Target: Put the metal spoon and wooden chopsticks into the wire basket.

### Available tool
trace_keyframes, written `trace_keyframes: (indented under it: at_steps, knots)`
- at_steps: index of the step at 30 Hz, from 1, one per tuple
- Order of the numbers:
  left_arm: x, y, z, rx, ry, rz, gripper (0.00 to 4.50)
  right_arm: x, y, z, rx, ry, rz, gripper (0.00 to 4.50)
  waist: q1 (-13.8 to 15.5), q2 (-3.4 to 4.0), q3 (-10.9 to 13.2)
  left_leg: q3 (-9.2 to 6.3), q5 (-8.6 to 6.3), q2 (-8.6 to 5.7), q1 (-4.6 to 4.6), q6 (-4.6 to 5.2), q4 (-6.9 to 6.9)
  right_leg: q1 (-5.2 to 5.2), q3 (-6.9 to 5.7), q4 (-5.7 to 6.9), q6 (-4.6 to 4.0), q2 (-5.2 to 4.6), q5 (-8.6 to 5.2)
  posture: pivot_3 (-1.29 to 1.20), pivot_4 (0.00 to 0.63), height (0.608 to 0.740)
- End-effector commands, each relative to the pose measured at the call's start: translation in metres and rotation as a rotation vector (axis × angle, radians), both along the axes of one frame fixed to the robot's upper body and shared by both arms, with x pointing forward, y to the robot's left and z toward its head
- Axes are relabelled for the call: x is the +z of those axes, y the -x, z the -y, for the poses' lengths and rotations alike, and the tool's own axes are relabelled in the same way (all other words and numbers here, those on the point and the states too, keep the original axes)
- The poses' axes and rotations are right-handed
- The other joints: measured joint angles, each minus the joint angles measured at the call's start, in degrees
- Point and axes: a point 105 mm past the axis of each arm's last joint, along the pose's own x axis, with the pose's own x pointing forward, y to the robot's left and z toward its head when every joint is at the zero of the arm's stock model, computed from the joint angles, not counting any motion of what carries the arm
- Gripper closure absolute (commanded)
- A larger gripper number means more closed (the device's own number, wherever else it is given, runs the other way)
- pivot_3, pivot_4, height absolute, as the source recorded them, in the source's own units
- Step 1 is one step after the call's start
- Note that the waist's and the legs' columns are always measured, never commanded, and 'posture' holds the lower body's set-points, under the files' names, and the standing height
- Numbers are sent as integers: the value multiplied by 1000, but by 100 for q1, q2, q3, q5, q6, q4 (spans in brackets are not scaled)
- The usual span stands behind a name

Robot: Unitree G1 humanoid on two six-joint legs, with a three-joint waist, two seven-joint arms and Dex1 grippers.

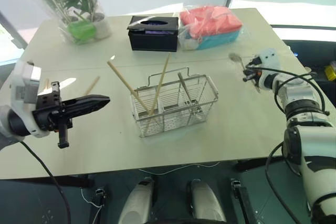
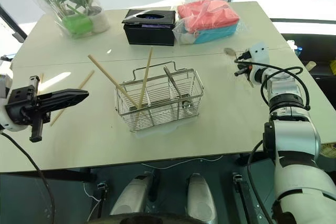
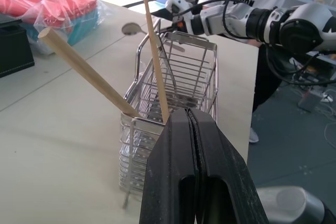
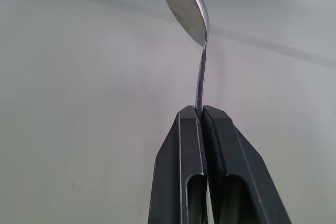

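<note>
Pale table (image 1: 231, 124), one wire basket (image 1: 176, 103), seemingly four wooden chopsticks (image 1: 126, 85), right claw (image 4: 202, 111) clamping one metal spoon (image 4: 186, 6), left claw (image 1: 105, 99) together.

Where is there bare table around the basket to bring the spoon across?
Open tabletop runs from the right gripper, shut on the metal spoon, to the wire basket, and along the near edge. It is crowded behind: black tissue box, pink bag. Two wooden chopsticks already lean from the basket.

Bright daylight from far windows; soft shadows; spoon bowl (image 4: 184, 6) slightly blurred.
</note>
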Motion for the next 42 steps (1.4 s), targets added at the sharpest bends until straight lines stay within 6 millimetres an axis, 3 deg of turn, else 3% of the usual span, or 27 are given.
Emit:
trace_keyframes:
  at_steps: [1,4,7,11,17,29,42]
  knots:
    - [2,-2,-1,-1,-3,20,4500,75,-1,-27,58,-60,322,4454,-15,0,0,0,0,1,0,0,0,-2,0,5,0,0,0,0,150,740]
    - [3,-5,-2,-5,-4,17,4500,106,14,-51,87,-143,466,4454,-12,-1,0,-5,1,5,0,0,-1,-9,0,21,1,2,-1,0,150,740]
    - [3,-8,-3,-13,-11,11,4500,128,42,-82,132,-264,577,4454,39,-1,0,-10,1,6,-1,-1,-1,-14,-1,29,1,2,-1,0,150,740]
    - [2,-11,-4,-24,-25,2,4500,137,75,-115,191,-365,612,4454,64,0,0,-13,1,7,-4,-2,-1,-19,-1,34,0,1,-1,0,150,740]
    - [3,-18,-7,-27,-33,-3,4500,148,107,-141,252,-476,641,4454,55,-1,0,-12,-8,8,-3,-16,-1,-19,0,28,-2,-4,-2,0,150,740]
    - [3,-21,-8,-44,-39,-10,4500,113,129,-171,326,-657,503,4454,37,0,0,-11,-8,11,-4,-16,-9,-27,3,28,-3,-4,-2,0,150,740]
    - [2,-21,-9,-45,-43,-7,4500,92,149,-178,365,-707,386,4454,37,0,0,-13,-9,12,-5,-17,-15,-29,8,25,-4,-8,-2,0,150,740]
